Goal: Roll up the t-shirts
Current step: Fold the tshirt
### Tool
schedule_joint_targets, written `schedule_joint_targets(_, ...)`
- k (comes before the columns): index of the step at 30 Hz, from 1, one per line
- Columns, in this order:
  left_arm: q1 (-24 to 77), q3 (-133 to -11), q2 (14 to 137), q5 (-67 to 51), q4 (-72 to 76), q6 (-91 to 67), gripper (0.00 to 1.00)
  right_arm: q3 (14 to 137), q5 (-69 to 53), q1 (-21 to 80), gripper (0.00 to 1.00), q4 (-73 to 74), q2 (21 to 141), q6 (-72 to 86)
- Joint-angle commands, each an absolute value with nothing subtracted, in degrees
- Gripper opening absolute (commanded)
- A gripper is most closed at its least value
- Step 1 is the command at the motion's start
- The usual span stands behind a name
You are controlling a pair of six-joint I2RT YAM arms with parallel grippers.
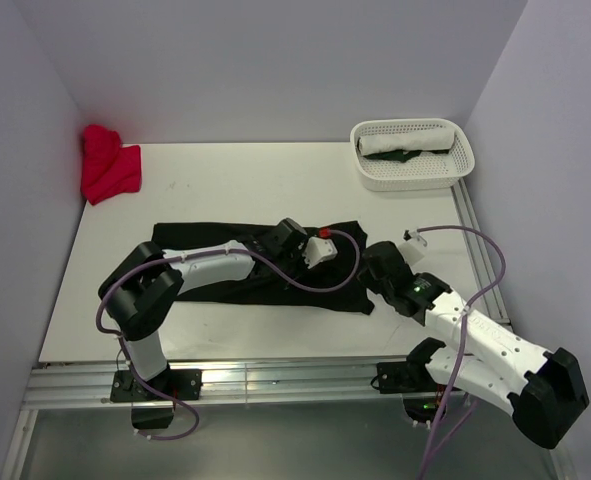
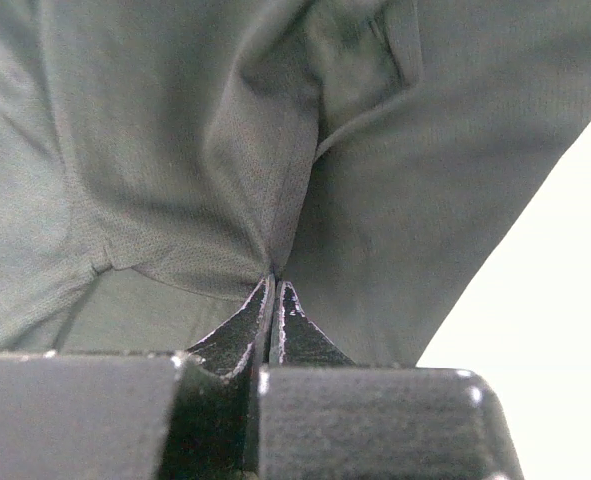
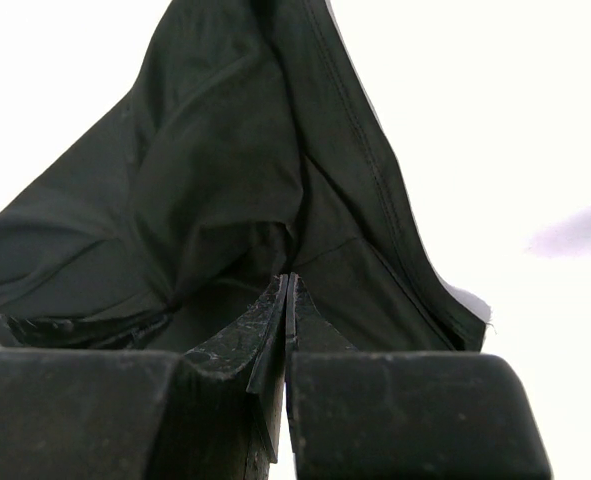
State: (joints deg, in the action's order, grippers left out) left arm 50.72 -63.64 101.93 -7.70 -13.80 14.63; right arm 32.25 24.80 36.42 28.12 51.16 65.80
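Two robot grippers pinch a black t-shirt (image 1: 275, 292) lying on a white table (image 1: 225, 180).
From above: the shirt's long axis runs crosswise; the left gripper (image 1: 315, 250) reaches over it, and the right gripper (image 1: 375, 270) crouches just beside, at the shirt's end. Left wrist: jaws closed on a fold, cloth spreading ahead. Right wrist: jaws closed on bunched fabric, the shirt stretching away ahead.

Pale lavender walls (image 1: 275, 60) enclose a white desk (image 1: 235, 180) on three sides; a metal rail (image 1: 275, 385) edges its near side.
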Motion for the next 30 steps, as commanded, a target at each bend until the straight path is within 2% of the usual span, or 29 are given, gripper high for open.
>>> schedule_joint_targets(1, 51.1, -62.5, 99.8, -10.6, -16.4, 16.9, 0.00, 31.9, 24.4, 35.1, 0.05, 24.7, 52.0, 64.0)
schedule_joint_targets(3, 51.1, -62.2, 100.2, -10.7, -16.5, 17.2, 0.01, 31.9, 23.6, 34.5, 0.06, 23.9, 53.2, 63.5)
schedule_joint_targets(9, 51.1, -63.9, 101.2, -10.4, -15.3, 15.3, 0.29, 32.0, 21.6, 33.5, 0.11, 20.7, 57.3, 62.3)
schedule_joint_targets(15, 49.5, -71.7, 101.5, -13.3, -17.6, 11.1, 0.48, 31.4, 19.3, 31.8, 0.22, 17.9, 60.0, 60.9)
schedule_joint_targets(17, 48.2, -75.2, 101.7, -14.3, -19.3, 10.0, 0.51, 31.3, 18.0, 31.0, 0.24, 17.2, 61.1, 60.4)
schedule_joint_targets(25, 40.8, -84.4, 102.9, -18.4, -27.3, 6.2, 0.55, 33.2, 14.8, 27.2, 0.53, 15.6, 68.0, 56.4)
schedule_joint_targets(30, 38.8, -88.1, 109.1, -24.4, -31.7, 9.5, 0.53, 34.3, 13.4, 25.6, 0.60, 14.4, 69.3, 55.1)
